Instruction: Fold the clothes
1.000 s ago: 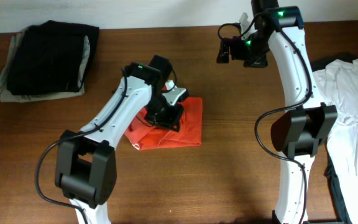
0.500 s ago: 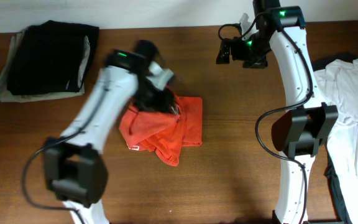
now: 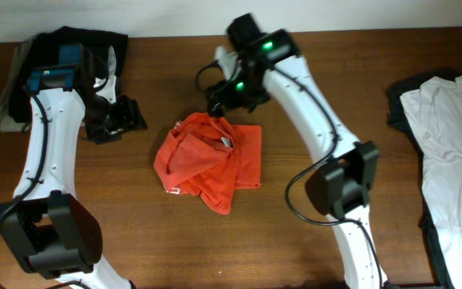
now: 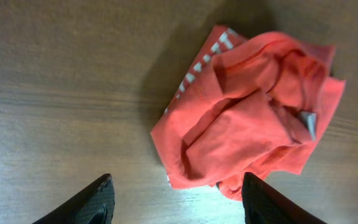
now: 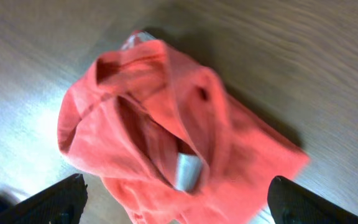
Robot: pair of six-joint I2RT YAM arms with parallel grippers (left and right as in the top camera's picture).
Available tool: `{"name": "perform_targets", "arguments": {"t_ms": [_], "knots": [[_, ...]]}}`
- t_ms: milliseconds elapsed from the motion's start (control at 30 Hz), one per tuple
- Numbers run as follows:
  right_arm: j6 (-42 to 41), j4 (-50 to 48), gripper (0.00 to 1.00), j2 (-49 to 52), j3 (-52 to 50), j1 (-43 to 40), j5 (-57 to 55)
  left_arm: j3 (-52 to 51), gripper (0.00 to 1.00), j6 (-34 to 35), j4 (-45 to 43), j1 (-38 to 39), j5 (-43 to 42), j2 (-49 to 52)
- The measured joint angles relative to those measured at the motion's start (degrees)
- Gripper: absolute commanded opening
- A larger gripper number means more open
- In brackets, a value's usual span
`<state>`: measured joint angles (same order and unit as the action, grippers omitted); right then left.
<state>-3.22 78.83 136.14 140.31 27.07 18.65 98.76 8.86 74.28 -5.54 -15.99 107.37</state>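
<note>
On the counter [image 3: 135,241] the red-orange T-shirt [image 3: 207,164] lies crumpled; the left claw [image 3: 123,120] stands wide beside it, the right claw [image 3: 217,103] wide over its top edge.

Brown wooden table [image 3: 183,241], grain visible; white wall [image 3: 175,12] along far edge.

Left arm [image 3: 42,152] rises from near edge of tabletop [image 3: 295,257] along the left side, bends near far-left corner, wrist turned inward toward the middle. Left gripper [image 3: 117,120] well above the wood, jaws apart; in its wrist view both dark fingers [image 4: 98,199] stand wide. Right arm [image 3: 311,112] reaches from right of centre toward the far edge, then folds back down and left. Right gripper [image 3: 219,100] spread wide, fingers [image 5: 55,199] at the frame's lower corners.
</note>
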Motion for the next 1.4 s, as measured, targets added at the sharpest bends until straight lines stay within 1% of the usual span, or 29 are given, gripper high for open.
{"name": "perform_targets", "arguments": {"t_ms": [167, 200, 333, 500, 833, 1100, 1233, 1267, 1400], "knots": [[-1.6, -4.2, 0.87, 3.9, 0.0, 2.6, -4.1, -0.7, 0.66, 0.0, -0.2, 0.0, 1.2, 0.0], [-1.7, -4.8, 0.85, 4.6, 0.0, 2.8, -4.8, -0.7, 0.66, 0.0, -0.2, 0.0, 1.8, 0.0], [-2.6, -6.8, 0.83, 6.4, 0.0, 3.0, -6.8, -0.7, 0.67, 0.0, -0.2, 0.0, 4.2, 0.0], [-2.7, -6.9, 0.83, 6.7, 0.0, 3.9, -7.7, -0.7, 0.67, 0.0, -0.1, 0.0, 5.2, 0.0], [-2.8, -5.1, 0.83, 6.7, 0.0, 8.2, -8.3, -0.7, 0.67, 0.0, 1.4, 0.0, 5.6, 0.0], [-2.8, -4.9, 0.82, 6.7, 0.0, 8.8, -9.0, -0.7, 0.67, 0.0, 1.9, 0.0, 5.6, 0.0], [-2.9, -6.5, 0.69, 6.7, 0.0, 8.8, -11.6, -0.7, 0.67, 0.0, 2.0, 0.0, 5.6, 0.0], [-2.8, -6.8, 0.67, 6.7, 0.0, 8.8, -12.0, -0.7, 0.67, 0.0, 2.0, 0.0, 5.6, 0.0], [-2.8, -7.2, 0.66, 6.7, 0.0, 8.8, -12.9, -0.7, 0.67, 0.0, 2.0, 0.0, 5.6, 0.0]]}}
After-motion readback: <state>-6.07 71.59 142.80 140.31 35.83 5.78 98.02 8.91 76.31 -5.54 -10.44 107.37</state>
